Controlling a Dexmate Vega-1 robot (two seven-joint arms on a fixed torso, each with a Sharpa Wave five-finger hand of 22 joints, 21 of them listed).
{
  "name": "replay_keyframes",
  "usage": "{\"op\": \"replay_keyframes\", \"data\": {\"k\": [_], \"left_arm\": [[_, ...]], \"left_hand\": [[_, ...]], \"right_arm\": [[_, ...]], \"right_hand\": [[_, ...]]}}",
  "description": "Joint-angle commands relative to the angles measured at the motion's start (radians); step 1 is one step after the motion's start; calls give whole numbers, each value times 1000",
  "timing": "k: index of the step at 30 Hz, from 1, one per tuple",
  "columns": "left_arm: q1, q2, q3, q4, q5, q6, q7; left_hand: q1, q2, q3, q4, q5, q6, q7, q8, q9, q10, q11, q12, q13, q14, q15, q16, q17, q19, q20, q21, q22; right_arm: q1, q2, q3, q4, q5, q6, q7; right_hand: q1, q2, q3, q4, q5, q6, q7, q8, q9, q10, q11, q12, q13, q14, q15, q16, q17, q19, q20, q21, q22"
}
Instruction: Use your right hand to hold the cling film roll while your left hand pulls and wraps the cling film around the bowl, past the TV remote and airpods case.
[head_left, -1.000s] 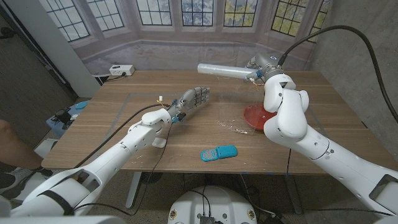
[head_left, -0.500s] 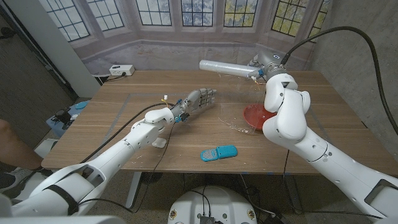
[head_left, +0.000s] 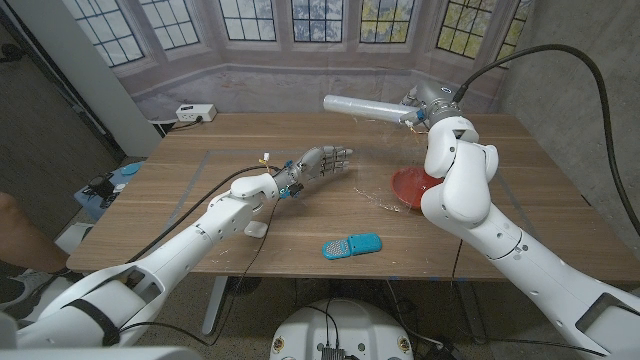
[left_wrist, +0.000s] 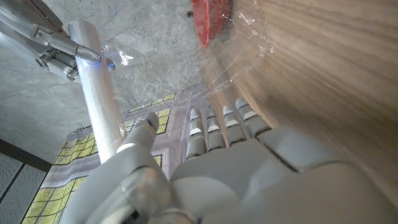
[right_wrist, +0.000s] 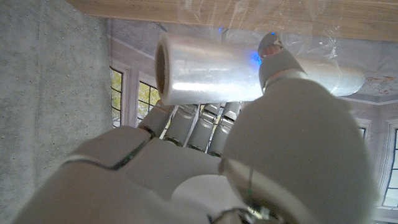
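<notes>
Roll (head_left: 365, 106) of cling film held up over the far worktop (head_left: 200, 200) by right hand (head_left: 425, 108). Left hand (head_left: 320, 163) empty, fingers straight, near centre. Red bowl (head_left: 410, 185) under loose film, right side. Blue remote (head_left: 351, 245) near front edge.

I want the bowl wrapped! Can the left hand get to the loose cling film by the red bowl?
Probably yes. The left hand is open, fingers aimed toward the film sheet beside the red bowl. Only bare table lies between; the blue remote sits nearer the front edge.
</notes>
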Motion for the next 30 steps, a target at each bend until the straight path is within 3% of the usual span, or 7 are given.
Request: {"op": "replay_keyframes", "data": {"k": [1, 5, 10, 14, 17, 30], "left_arm": [[-8, 8, 14, -12, 6, 25, -17], [-15, 6, 19, -9, 12, 31, -19], [-25, 5, 27, -3, 17, 42, -26], [-34, 2, 34, 7, 26, 38, -37], [-39, 1, 40, 8, 38, 27, -42], [-52, 16, 55, -18, 79, -2, -59]], "left_hand": [[24, 2, 1, -12, 4, 19, 2, 7, 3, 16, -5, 6, 5, 22, -3, 10, 1, 23, 3, 8, 4], [38, 2, 2, -17, 6, 32, 2, 7, 3, 32, -6, 8, 6, 39, -5, 11, 1, 33, 7, 9, 5], [103, 11, 12, -27, 11, 98, 2, 17, 6, 91, -16, 19, 10, 113, -6, 23, 7, 61, 23, 13, 10], [136, 6, 11, -29, 12, 140, -14, 24, 8, 131, -32, 27, 13, 149, -22, 27, 7, 81, 16, 18, 12], [151, 5, 9, -28, 11, 155, -15, 25, 8, 143, -29, 28, 15, 165, -30, 28, 8, 88, 15, 20, 13], [157, 9, -6, -13, 10, 161, -7, 18, 10, 145, -19, 23, 19, 169, -22, 24, 11, 84, 22, 17, 15]], "right_arm": [[-39, 28, 45, -5, -15, 35, 0], [-54, 33, 59, -11, -14, 42, -1], [-68, 40, 68, -19, -26, 47, 5], [-77, 47, 75, -28, -42, 50, 18], [-81, 54, 78, -35, -65, 51, 45], [-116, 117, 124, -54, -188, 90, 163]], "right_hand": [[32, 88, -3, 2, 5, 27, 9, 4, 4, 7, 6, -2, 2, 9, -109, 5, 2, 12, -31, 7, 6], [31, 90, -4, 3, 5, 29, 9, 3, 4, 8, 5, -2, 2, 12, -109, 6, 2, 14, -31, 8, 6], [32, 91, -5, 3, 6, 33, 10, 4, 4, 10, 5, -2, 2, 18, -110, 9, 2, 18, -31, 9, 6], [32, 91, -7, 2, 6, 36, 11, 4, 4, 14, 5, 0, 3, 20, -110, 9, 2, 21, -31, 9, 6], [33, 92, -7, 2, 6, 38, 10, 4, 4, 15, 5, 0, 3, 24, -112, 11, 2, 22, -31, 10, 6], [29, 94, -12, 4, 6, 39, 15, 1, 4, 16, 5, -2, 2, 29, -108, 12, 1, 30, -26, 12, 6]]}}
